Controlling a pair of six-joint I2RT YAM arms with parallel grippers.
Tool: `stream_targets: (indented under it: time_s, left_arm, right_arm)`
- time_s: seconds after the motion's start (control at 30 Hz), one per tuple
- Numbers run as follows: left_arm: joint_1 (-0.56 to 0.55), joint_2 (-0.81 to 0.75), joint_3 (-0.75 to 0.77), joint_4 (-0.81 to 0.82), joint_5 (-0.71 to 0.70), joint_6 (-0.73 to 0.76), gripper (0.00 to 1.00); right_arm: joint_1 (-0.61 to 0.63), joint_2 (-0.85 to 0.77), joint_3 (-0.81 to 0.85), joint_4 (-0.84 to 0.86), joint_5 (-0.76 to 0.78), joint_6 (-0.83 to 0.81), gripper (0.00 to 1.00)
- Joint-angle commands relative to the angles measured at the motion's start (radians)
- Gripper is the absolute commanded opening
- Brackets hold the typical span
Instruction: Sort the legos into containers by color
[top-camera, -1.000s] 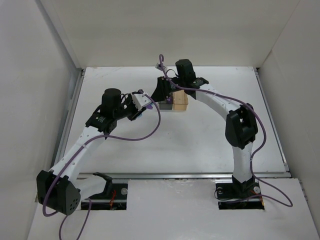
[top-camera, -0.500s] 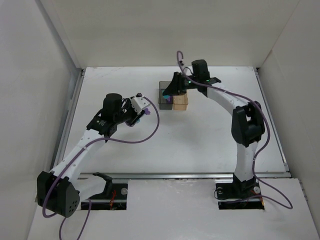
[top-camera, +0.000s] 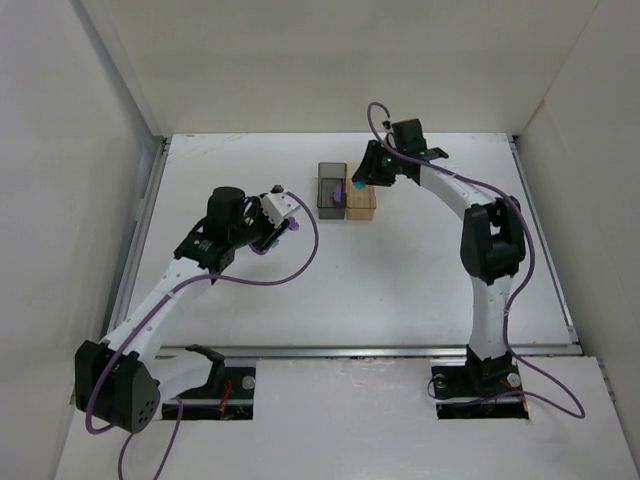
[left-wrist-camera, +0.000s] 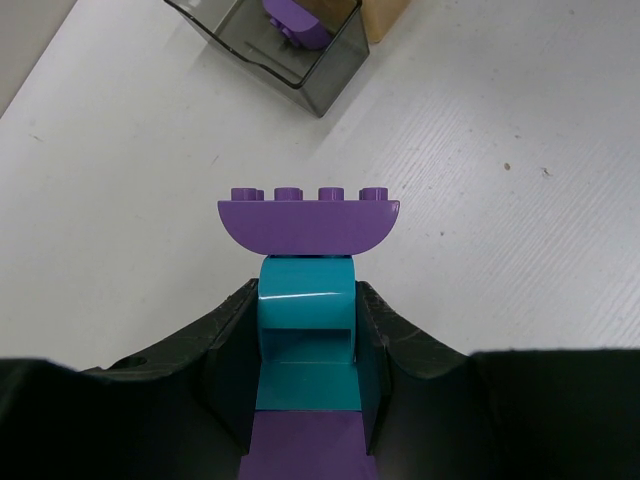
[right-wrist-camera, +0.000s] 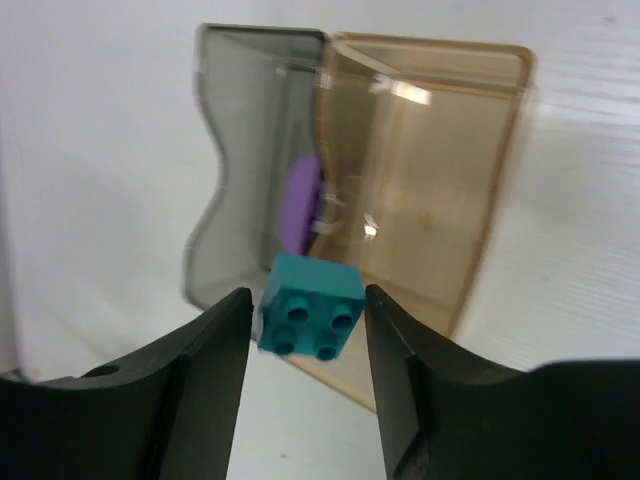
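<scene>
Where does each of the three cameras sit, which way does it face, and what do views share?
Top external: above and behind the robot, facing down on the white table; left arm, right arm, left gripper and right gripper all show.
Left wrist: on the left arm, facing out along its fingers, which clamp a teal-and-purple lego stack.
Right wrist: faces down past its fingers, which hold a teal square lego brick.
Shared: all see the smoky grey translucent box holding a purple lego, beside the amber box.
</scene>
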Motion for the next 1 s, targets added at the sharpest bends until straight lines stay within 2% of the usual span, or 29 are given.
stream_targets:
  time_s: [0.0, 0.07, 0.1, 0.17, 0.37, 0.47, 0.53, 0.63, 0.77, 0.97]
  left_arm:
    - [0.001, -0.004, 0.019, 0.04, 0.005, -0.008, 0.0]
    - [0.001, -0.004, 0.019, 0.04, 0.005, -0.008, 0.0]
    - [0.001, -0.004, 0.019, 0.04, 0.005, -0.008, 0.0]
    - [0.001, -0.004, 0.019, 0.04, 0.016, -0.008, 0.0]
    - [0.001, -0.004, 0.039, 0.04, 0.057, 0.001, 0.0]
    - [0.001, -0.004, 0.048, 0.051, 0.081, 0.024, 0.0]
    - [0.001, -0.004, 0.057, 0.075, 0.091, 0.047, 0.0]
    - [0.001, -0.023, 0.057, 0.109, 0.124, 0.082, 0.0]
    - [0.001, -0.042, 0.057, 0.131, 0.154, 0.128, 0.0]
    - [0.001, -0.075, 0.057, 0.14, 0.193, 0.137, 0.0]
  right_arm:
    - [-0.004, 0.01, 0.052, -0.108, 0.122, -0.056, 0.57]
    - [-0.004, -0.006, 0.041, -0.108, 0.131, -0.056, 0.75]
    - [-0.004, -0.017, 0.041, -0.108, 0.131, -0.067, 0.87]
    - [-0.004, -0.052, 0.032, -0.076, 0.06, -0.104, 0.99]
    - [0.114, -0.182, 0.029, -0.062, -0.028, -0.369, 1.0]
    - [0.125, -0.24, -0.066, 0.037, -0.371, -0.347, 1.0]
    - [0.125, -0.241, -0.098, 0.171, -0.602, -0.275, 1.0]
    - [0.176, -0.196, -0.066, 0.199, -0.714, -0.225, 1.0]
    - [0.23, -0.15, -0.028, 0.199, -0.714, -0.216, 1.0]
    - [0.23, -0.11, 0.013, 0.208, -0.692, -0.162, 1.0]
